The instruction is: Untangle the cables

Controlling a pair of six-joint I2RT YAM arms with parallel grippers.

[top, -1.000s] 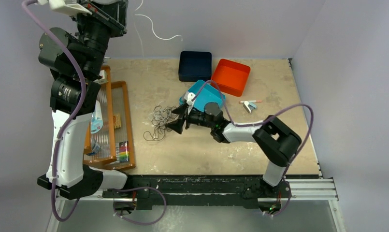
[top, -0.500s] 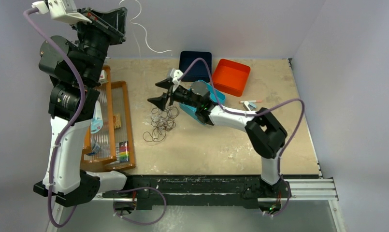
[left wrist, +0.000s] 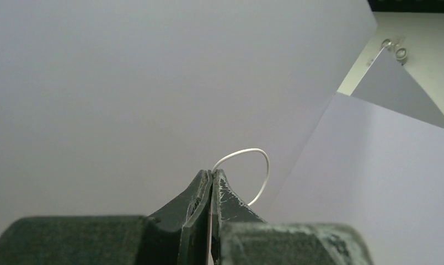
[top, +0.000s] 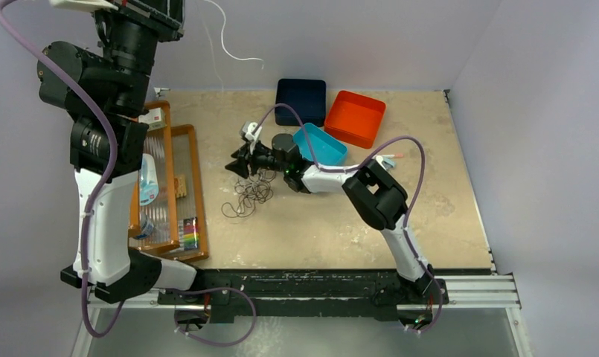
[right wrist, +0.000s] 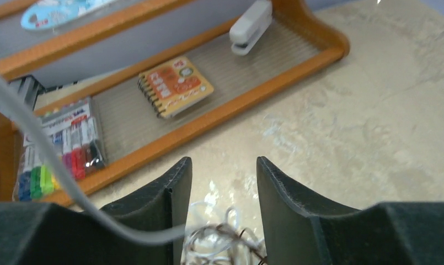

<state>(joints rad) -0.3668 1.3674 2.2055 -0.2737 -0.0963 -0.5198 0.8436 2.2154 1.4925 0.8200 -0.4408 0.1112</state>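
Toward the middle of the desk (top: 445, 223), just right of the wooden tray (top: 201, 193): loose knot of thin white and dark cables (top: 248, 192), lying flat.

Directly over its far edge: right gripper (top: 239, 161), jaws partly apart, straddling the topmost loops, nothing visibly pinched.

High at the back left, well clear of the desk: left gripper (left wrist: 210, 175), pressed shut on a single white cable (left wrist: 267, 168), free length dangling against the rear wall, any link to the knot not discernible.

Hazards, as judged from this arrangement:
- Closing on several strands at once, hence lifting of the whole knot rather than one cable.
- Pulling a trapped strand sideways, hence tightening of the crossings.
- Dragging the heap toward the tray, hence snagging on its rim.
- Slipping of so thin a wire from the shut fingers aloft.
- Swinging of the dangling white length back onto the heap, hence re-tangling.
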